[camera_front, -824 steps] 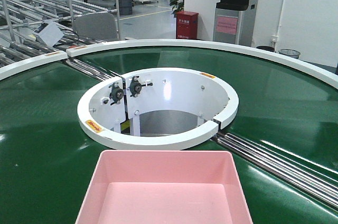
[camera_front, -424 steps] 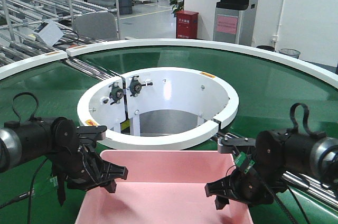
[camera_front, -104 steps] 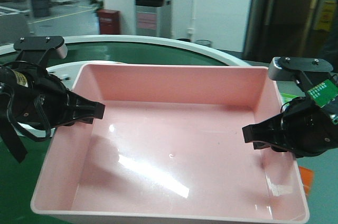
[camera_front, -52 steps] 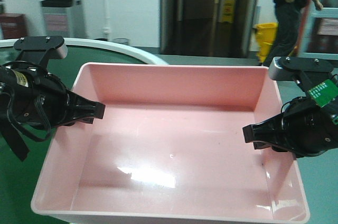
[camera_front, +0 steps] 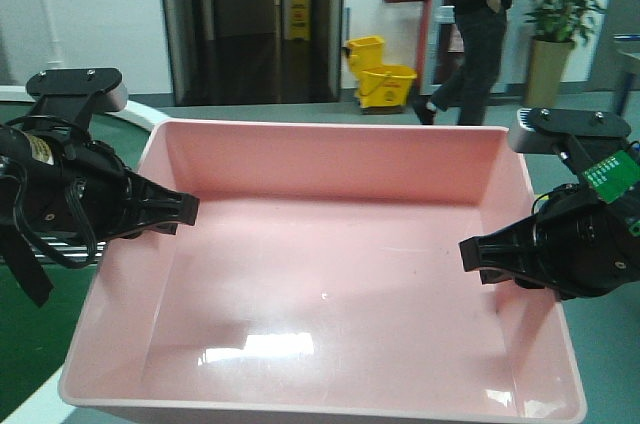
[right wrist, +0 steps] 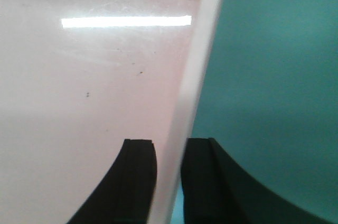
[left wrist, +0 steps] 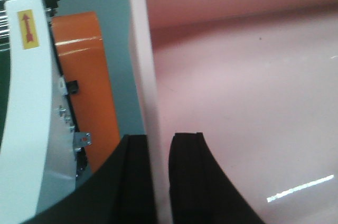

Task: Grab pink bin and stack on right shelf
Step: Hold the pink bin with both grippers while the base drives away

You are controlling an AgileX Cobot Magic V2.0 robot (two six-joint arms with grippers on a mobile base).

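Note:
The pink bin (camera_front: 330, 284) is held up in the air between both arms and fills the front view. My left gripper (camera_front: 185, 209) is shut on the bin's left wall; the left wrist view shows one finger on each side of the pale rim (left wrist: 145, 76). My right gripper (camera_front: 470, 252) is shut on the bin's right wall, one finger inside and one outside the rim (right wrist: 198, 65). The bin is empty. The right shelf with the black top is out of view.
The green conveyor belt with its white rim (camera_front: 25, 329) lies at the lower left. An orange panel (left wrist: 84, 92) sits below the left wall. Behind are dark lift doors (camera_front: 245, 19), a yellow mop bucket (camera_front: 380, 69), a walking person (camera_front: 480, 24) and a potted plant (camera_front: 560, 14). Teal floor (right wrist: 269, 76) lies under the right side.
The whole view has swung right with the bin held: the conveyor has slid off to the left, and the doors, bucket, person and plant have moved leftward into view. Both grips are unchanged.

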